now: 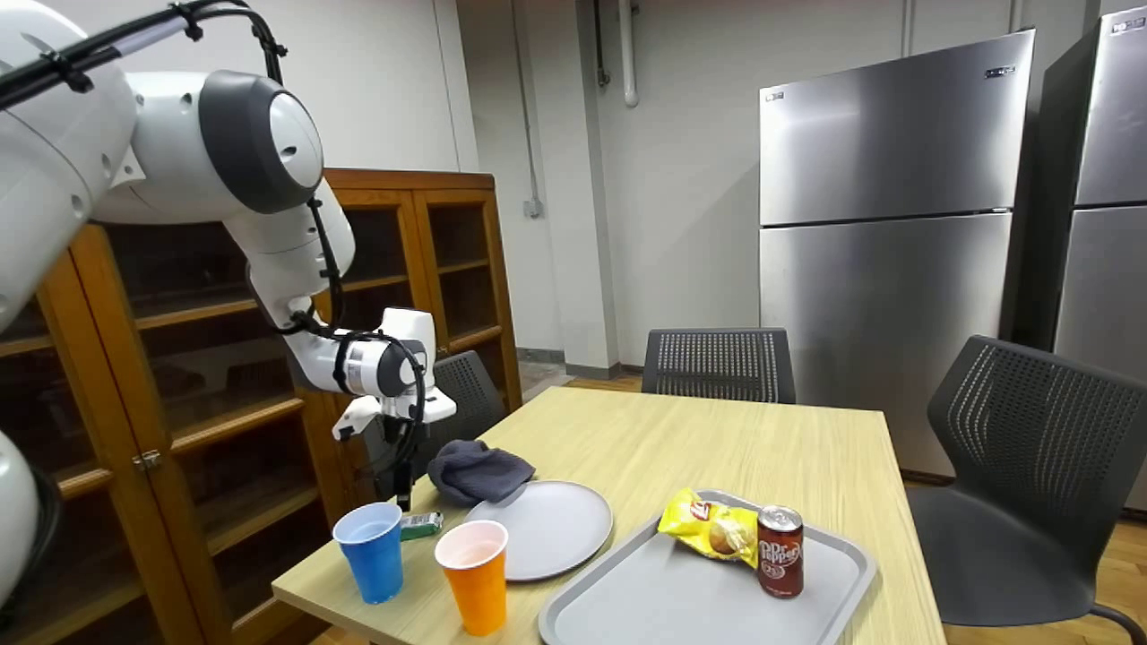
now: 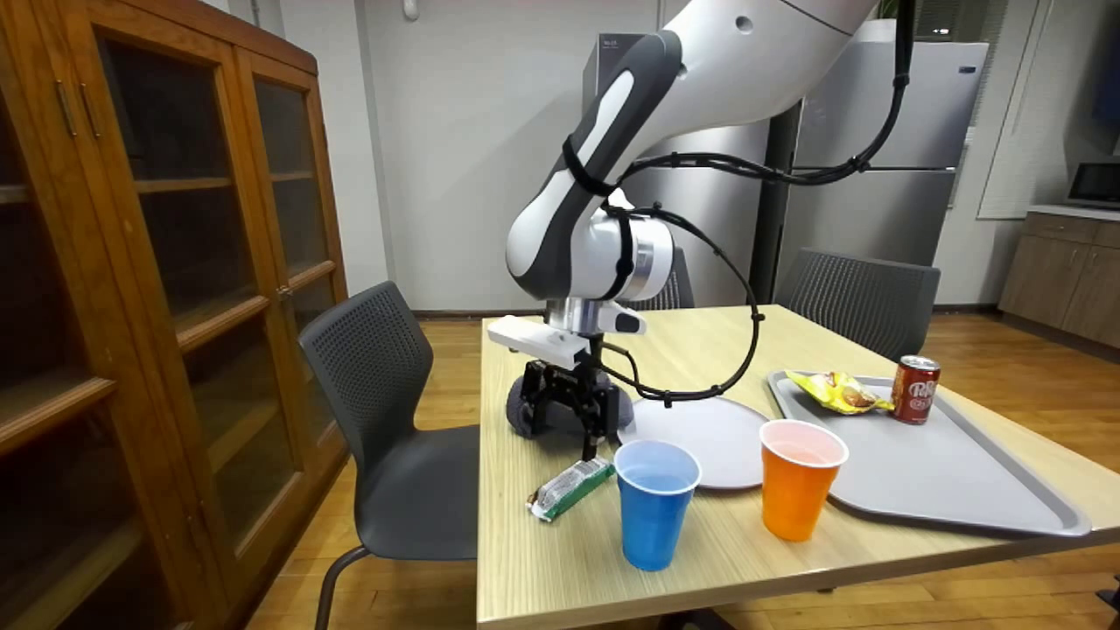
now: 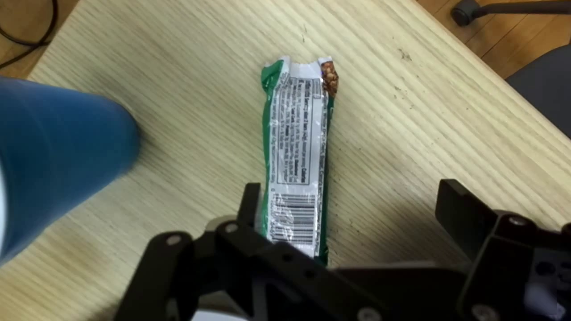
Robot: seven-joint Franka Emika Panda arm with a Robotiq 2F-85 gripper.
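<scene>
The fingers point(image 3: 459, 209) stand wide apart and grip nothing; one is just beside the edge of the snack bar point(image 3: 294, 156), the other well off it, a spread that looks ample for so narrow a thing; the snack bar lies flat on the surface point(image 3: 178, 53), its broad side likely keeping it steady; near it stands the blue cup point(image 2: 652, 525), mouth up, with the orange cup point(image 2: 792, 494) beside, neither showing clear contents; a plate point(image 2: 709, 429) lies near both, a bunched cloth point(image 1: 479, 470) close to its edge; the tray point(image 2: 971, 472) carries a chip bag point(image 2: 840, 391) and an upright can point(image 2: 916, 389), its raised rim likely meant to contain them.
</scene>
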